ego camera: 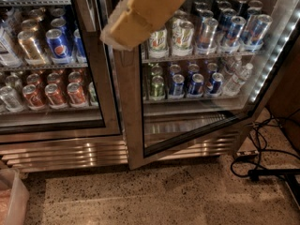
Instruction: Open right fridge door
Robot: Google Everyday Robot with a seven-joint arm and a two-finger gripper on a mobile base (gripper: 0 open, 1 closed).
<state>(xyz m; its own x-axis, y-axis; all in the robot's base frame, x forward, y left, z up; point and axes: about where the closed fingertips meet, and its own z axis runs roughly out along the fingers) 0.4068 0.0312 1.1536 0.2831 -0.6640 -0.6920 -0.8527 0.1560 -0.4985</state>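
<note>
While the tan, blocky pincer [136, 20] is being held high at the top middle of the view, in front of the fridge, whether it is apart or together cannot be told. Directly below the pincer, the right fridge door [130, 125], a clear glass panel in a wide brushed stainless-steel frame with black inner edging, is being shown ajar. Its free vertical edge is standing out toward the camera under the pincer, while its bottom rail is slanting back to the right, where the cabinet is being met. The top of that frame is being overlapped by the pincer in the view; whether the two are touching cannot be told.

Below and to the right of the pincer, silver and blue drink cans [234, 29] are being displayed on an upper wire shelf. On the shelf beneath, green cans [157, 86], dark blue cans [194, 83] and clear plastic water bottles [236, 78] are being displayed. To the lower left of the pincer, the twin steel-framed glass door [101, 93] is being seen, with blue Pepsi cans [58, 46] and red cans [56, 95] lined up behind it. Far below the pincer, the speckled stone floor [140, 196] is being crossed at the right by black cables [262, 161]. A translucent plastic bin [11, 200] is being cut off by the lower left corner.
</note>
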